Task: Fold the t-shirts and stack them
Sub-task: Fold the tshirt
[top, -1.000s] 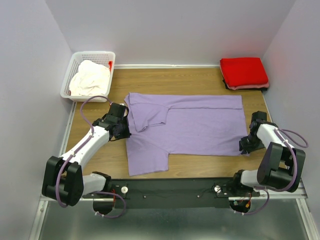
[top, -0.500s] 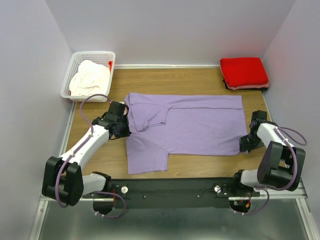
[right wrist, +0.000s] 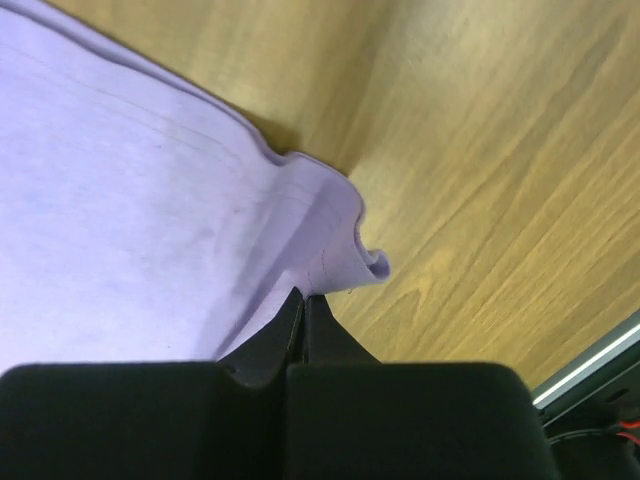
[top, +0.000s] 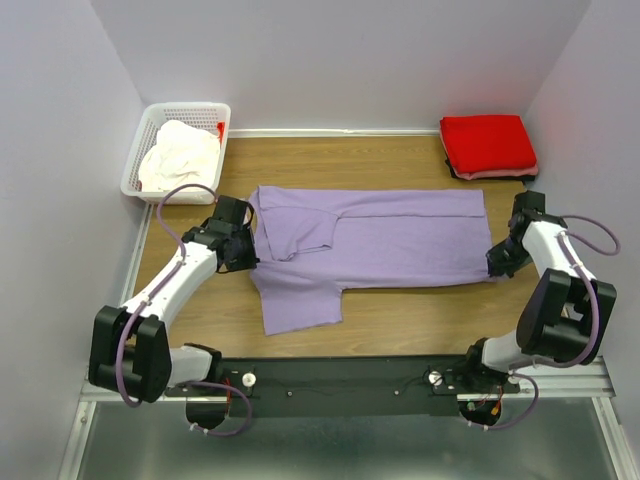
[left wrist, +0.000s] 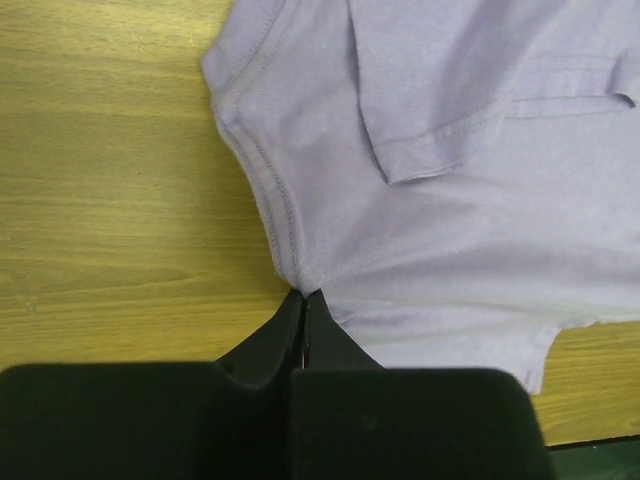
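The left gripper (top: 243, 256) is pinched fully closed on the left edge of the lavender t-shirt (top: 390, 245), at the seam below the sleeve. The right gripper (top: 497, 262) is clamped on the shirt's near right corner, with the cloth bunched at its tips. The folded red t-shirt (top: 488, 143) lies beyond the lavender shirt's far right corner. The cream-white t-shirt (top: 180, 155) sits in the basket (top: 190, 108) beyond its far left corner.
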Available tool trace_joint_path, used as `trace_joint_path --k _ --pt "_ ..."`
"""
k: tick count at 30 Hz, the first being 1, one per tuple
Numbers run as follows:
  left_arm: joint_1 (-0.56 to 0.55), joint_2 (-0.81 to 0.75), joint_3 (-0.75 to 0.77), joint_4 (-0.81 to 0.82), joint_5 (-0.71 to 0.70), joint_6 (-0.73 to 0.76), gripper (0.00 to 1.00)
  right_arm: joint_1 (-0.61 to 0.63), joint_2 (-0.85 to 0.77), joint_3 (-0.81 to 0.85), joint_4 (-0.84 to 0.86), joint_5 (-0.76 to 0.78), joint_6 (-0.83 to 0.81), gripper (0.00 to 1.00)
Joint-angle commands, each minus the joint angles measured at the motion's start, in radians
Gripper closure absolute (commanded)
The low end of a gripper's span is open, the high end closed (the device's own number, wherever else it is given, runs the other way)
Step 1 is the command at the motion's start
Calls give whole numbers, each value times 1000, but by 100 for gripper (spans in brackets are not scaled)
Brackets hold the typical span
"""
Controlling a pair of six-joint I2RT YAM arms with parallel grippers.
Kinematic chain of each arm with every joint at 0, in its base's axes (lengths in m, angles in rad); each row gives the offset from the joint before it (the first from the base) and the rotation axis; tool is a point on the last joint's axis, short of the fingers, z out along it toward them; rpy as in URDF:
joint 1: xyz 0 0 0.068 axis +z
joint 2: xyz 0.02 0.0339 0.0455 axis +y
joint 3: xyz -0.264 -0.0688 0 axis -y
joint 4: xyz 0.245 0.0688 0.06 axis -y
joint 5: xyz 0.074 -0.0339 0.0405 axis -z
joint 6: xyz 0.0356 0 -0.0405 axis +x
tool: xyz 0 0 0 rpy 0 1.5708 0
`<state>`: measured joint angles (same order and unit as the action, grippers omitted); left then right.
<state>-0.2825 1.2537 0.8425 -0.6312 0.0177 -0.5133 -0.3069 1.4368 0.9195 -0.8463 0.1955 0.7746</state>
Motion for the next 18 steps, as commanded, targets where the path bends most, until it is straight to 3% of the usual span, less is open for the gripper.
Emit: trace_joint_path --k 1,18 --pt "29 33 32 -7 33 32 100 2 54 85 -13 19 -86 99" --pt "106 243 216 4 10 93 100 55 292 366 49 27 -232 99"
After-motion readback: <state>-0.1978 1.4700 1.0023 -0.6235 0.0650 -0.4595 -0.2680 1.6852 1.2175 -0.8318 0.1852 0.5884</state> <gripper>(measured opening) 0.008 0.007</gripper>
